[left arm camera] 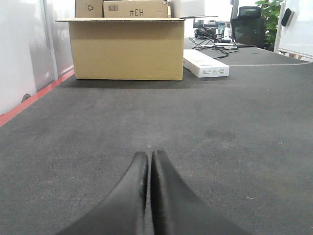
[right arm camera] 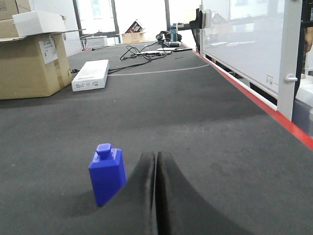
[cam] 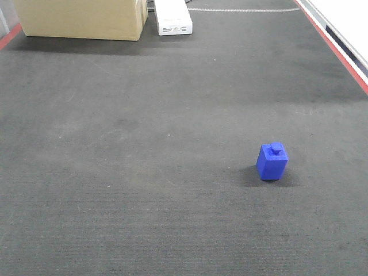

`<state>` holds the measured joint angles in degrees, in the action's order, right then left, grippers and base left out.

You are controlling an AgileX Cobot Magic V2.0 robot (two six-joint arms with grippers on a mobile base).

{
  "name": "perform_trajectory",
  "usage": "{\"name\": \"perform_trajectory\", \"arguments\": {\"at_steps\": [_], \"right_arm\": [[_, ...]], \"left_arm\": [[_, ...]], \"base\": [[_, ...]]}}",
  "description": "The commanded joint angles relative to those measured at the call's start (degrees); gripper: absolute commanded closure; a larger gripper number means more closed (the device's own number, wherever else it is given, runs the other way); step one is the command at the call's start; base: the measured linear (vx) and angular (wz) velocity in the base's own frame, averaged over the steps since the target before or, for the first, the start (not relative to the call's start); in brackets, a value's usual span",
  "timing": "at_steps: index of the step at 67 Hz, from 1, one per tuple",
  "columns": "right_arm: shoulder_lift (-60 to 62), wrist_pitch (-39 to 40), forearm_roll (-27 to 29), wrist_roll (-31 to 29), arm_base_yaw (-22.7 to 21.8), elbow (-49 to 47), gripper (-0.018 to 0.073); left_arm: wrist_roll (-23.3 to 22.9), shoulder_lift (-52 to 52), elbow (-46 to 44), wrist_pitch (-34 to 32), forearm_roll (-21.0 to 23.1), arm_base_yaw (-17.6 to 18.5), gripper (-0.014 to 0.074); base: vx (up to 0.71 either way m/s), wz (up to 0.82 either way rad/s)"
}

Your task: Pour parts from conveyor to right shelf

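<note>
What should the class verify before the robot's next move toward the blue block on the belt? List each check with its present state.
1. Blue block upright on the conveyor, stud up: ok.
2. Right gripper jaws open for a grasp: not ok, shut.
3. Right gripper lined up with the block: not ok, the block sits left of it.
4. Left gripper away from the block: ok, jaws shut, no block in its view.
5. Right shelf located: cannot tell, not in view.
</note>
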<state>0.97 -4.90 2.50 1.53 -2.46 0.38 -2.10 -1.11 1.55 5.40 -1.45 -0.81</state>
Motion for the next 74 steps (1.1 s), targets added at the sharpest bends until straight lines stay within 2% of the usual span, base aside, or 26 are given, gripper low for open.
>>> {"name": "perform_trajectory", "arguments": {"at_steps": [1,14,29,37,43,53,66,74], "right_arm": [[-0.6,3.9,-0.7,-0.7,-0.5,-5.3,0.0568],[-9.9,0.5,-2.9,-2.9,-0.5,-15.6,0.0568],[-25.4,-16.4,-1.6,-2.9,-0.5,-24.3,0.0568],[-31.3,-20.1,-1.4,-2.9,-0.5,-24.7,0.0568],[-33.8,-20.7,-1.4,-2.9,-0.5,-24.7,0.0568],[-35.1,-18.9,2.5,-2.2,-0.5,-24.7,0.0568],[-35.0,-18.5,0.8,-2.7,-0.5,-24.7,0.0555],[-35.2,-19.0,0.3,-3.1,-0.5,-25.7,0.0495]], "left_arm": [[-0.4,-0.2,-1.5,-4.1,0.4,-0.1,0.0603],[-0.4,-0.2,-1.5,-4.1,0.4,-0.1,0.0603],[-0.4,-0.2,-1.5,-4.1,0.4,-0.1,0.0603],[-0.4,-0.2,-1.5,-4.1,0.4,-0.1,0.0603],[-0.4,-0.2,-1.5,-4.1,0.4,-0.1,0.0603],[-0.4,-0.2,-1.5,-4.1,0.4,-0.1,0.0603],[-0.4,-0.2,-1.5,-4.1,0.4,-0.1,0.0603],[-0.4,-0.2,-1.5,-4.1,0.4,-0.1,0.0603]], "base": [[0.0,0.0],[0.0,0.0],[0.0,0.0],[0.0,0.0],[0.0,0.0],[0.0,0.0],[0.0,0.0],[0.0,0.0]]}}
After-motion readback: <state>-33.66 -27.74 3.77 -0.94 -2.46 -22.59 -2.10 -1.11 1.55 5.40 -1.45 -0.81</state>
